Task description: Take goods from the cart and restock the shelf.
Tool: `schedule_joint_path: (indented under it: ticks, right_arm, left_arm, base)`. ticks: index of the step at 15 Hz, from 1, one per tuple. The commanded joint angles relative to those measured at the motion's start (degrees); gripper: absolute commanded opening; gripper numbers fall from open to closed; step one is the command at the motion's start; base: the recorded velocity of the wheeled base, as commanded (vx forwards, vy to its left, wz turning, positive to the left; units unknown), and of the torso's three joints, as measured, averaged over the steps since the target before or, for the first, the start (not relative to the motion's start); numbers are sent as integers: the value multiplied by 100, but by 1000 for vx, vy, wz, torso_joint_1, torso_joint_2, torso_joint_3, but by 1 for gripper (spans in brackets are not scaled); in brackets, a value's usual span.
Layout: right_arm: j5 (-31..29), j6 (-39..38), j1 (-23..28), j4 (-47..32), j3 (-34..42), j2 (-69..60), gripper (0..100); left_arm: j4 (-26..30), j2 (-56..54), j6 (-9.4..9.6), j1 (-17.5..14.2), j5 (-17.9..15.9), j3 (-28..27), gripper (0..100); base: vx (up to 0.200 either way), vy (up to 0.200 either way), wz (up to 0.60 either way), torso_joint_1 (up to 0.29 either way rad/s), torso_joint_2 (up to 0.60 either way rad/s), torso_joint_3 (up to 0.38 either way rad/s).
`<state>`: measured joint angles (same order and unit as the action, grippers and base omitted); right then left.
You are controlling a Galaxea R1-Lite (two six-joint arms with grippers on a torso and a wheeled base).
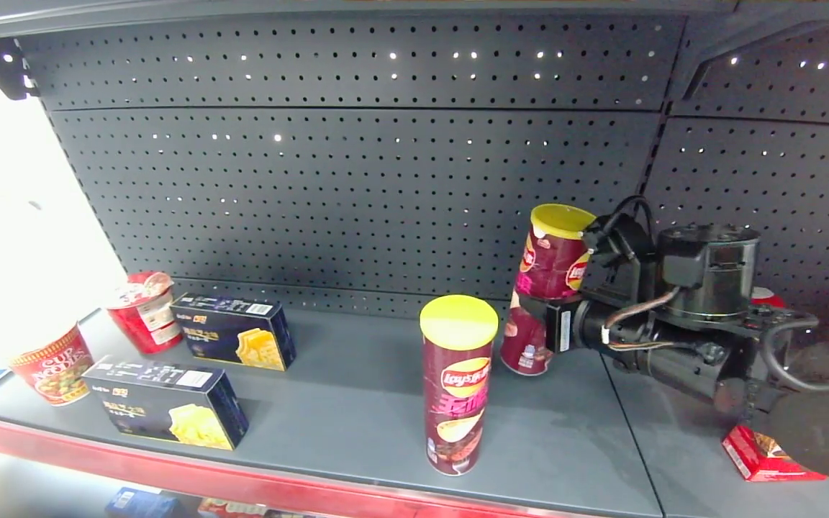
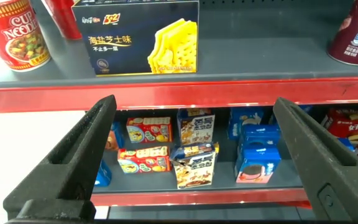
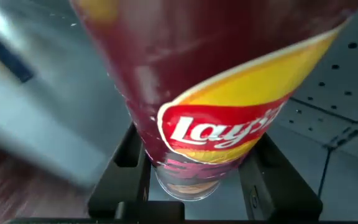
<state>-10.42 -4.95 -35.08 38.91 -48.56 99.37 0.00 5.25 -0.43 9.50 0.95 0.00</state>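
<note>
My right gripper (image 1: 538, 316) is shut on a maroon chips can (image 1: 548, 288) with a yellow lid. The can is slightly tilted near the back of the grey shelf deck (image 1: 357, 403), its base close to the deck; I cannot tell if it touches. In the right wrist view the can (image 3: 222, 93) sits between the dark fingers (image 3: 126, 177) of the gripper (image 3: 197, 180). A second, identical chips can (image 1: 458, 381) stands upright closer to the front edge. My left gripper (image 2: 194, 162) is open and holds nothing, in front of the shelf's red edge (image 2: 179, 93).
At the shelf's left are two dark blue cracker boxes (image 1: 234, 331) (image 1: 166, 403) and two red noodle cups (image 1: 55, 367) (image 1: 142, 309). A red packet (image 1: 763, 453) lies at the right. Perforated panels back the shelf. A lower shelf (image 2: 191, 193) holds several small boxes.
</note>
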Motion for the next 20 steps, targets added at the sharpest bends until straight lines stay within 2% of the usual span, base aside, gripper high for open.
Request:
schedule_joint_path:
  ticks: [1,4,9,18,19,20]
  right_arm:
    - [-294,-32,-7,73,-462,733,0]
    - [-786,-15,-7,169,-963,1305,0]
    - [-1287,20,-60,125,-1719,1911,0]
    - [-1375,-59,-60,161,-1938,2219,0]
    - [-1375,-85,-69,161,-1947,2228,100]
    - [-1375,-85,-69,161,-1921,2228,100]
  left_arm:
    - [0,11,-1,0,2,0,100]
    - [0,11,-1,0,2,0,100]
    - [0,11,-1,0,2,0,100]
    - [0,11,-1,0,2,0,100]
    - [0,11,-1,0,2,0,100]
    - [0,11,-1,0,2,0,100]
  base:
    - [0,0,0,0,0,0]
    - [0,0,0,0,0,0]
    - [0,0,0,0,0,0]
    - [0,0,0,0,0,0]
    - [0,0,0,0,0,0]
    - [0,0,0,0,0,0]
